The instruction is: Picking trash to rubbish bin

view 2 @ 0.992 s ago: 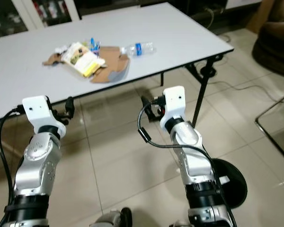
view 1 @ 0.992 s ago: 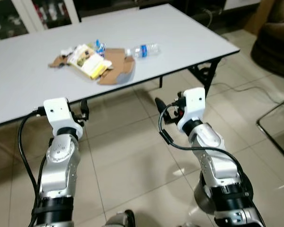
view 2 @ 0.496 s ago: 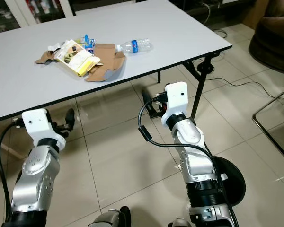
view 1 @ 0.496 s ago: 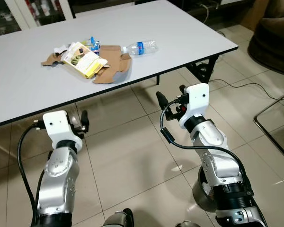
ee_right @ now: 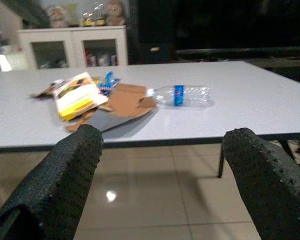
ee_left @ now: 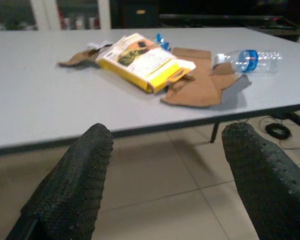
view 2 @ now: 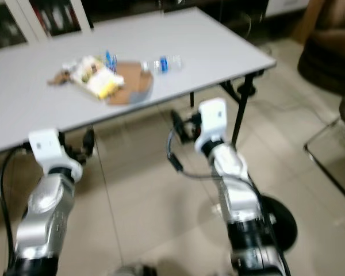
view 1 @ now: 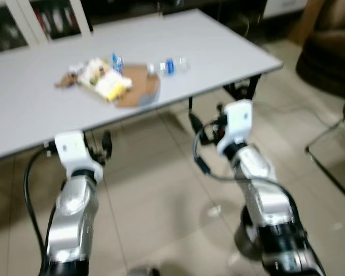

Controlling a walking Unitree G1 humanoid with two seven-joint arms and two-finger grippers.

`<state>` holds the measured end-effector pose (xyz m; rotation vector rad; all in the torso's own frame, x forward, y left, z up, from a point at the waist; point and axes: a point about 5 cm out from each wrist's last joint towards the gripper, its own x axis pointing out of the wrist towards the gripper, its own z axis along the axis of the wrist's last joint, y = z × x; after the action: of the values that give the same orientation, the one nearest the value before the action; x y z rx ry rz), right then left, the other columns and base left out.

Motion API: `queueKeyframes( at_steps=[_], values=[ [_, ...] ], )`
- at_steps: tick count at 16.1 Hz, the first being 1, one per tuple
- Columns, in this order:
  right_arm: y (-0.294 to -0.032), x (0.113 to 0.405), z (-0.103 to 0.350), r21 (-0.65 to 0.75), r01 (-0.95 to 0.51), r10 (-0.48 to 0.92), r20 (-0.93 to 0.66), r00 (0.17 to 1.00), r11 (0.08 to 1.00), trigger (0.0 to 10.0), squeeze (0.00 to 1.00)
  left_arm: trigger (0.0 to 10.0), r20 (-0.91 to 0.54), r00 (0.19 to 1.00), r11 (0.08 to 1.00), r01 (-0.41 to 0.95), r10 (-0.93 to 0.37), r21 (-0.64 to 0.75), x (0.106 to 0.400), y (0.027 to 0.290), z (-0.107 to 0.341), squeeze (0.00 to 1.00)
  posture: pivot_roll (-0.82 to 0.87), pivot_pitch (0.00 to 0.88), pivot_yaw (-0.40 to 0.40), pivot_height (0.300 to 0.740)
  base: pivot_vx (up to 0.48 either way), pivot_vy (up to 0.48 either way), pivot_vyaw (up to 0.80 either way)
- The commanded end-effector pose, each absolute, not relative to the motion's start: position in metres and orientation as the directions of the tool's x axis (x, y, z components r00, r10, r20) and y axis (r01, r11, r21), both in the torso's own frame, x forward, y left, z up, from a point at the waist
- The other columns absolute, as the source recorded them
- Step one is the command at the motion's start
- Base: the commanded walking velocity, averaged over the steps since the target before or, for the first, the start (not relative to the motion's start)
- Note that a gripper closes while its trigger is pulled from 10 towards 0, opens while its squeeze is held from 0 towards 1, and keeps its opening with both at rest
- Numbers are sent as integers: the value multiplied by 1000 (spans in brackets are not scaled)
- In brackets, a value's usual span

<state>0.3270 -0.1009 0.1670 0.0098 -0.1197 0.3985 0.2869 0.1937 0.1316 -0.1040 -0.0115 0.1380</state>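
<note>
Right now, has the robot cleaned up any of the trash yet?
Not yet. The plastic bottle, the yellow packet and the flattened cardboard all lie on the table. The left hand and right hand are both open and empty, held out short of the table edge. Every piece is left to pick up, and I can see a bin on the floor by the right arm.

The table is pale grey with a dark edge. On it, a yellow and white packet lies beside flat brown cardboard. Right of the cardboard is a clear bottle with a blue label and white cap. Behind the packet is a small blue wrapper. The end effector fingers are black and dotted. The floor is beige tile.
</note>
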Motion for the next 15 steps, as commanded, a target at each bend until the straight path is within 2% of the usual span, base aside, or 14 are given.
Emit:
queueKeyframes(
  at_steps=[1, 6, 13, 15],
  values=[
    [-95, 326, 167, -11, -402, 401, 119, 909, 915, 10000, 0, 10000, 10, 991, 986, -132, 133, -101, 287, 196, 135, 0, -79, 115, 73, 740, 420, 0, 0],
    [-95, 326, 166, -12, -407, 406, 114, 907, 913, 10000, 0, 10000, 12, 991, 986, -130, 132, -102, 287, 195, 136, 0, -79, 115, 73, 740, 417, 0, 0],
    [-91, 325, 162, 4, -425, 422, 96, 901, 905, 10000, 0, 10000, 12, 991, 987, -130, 132, -95, 288, 194, 137, 0, -79, 120, 76, 740, 412, 244, 0],
    [-90, 325, 162, 9, -429, 426, 93, 900, 903, 10000, 0, 10000, 6, 990, 986, -140, 141, -89, 288, 193, 136, 0, -77, 125, 75, 740, 0, 0, 0]
  ],
)
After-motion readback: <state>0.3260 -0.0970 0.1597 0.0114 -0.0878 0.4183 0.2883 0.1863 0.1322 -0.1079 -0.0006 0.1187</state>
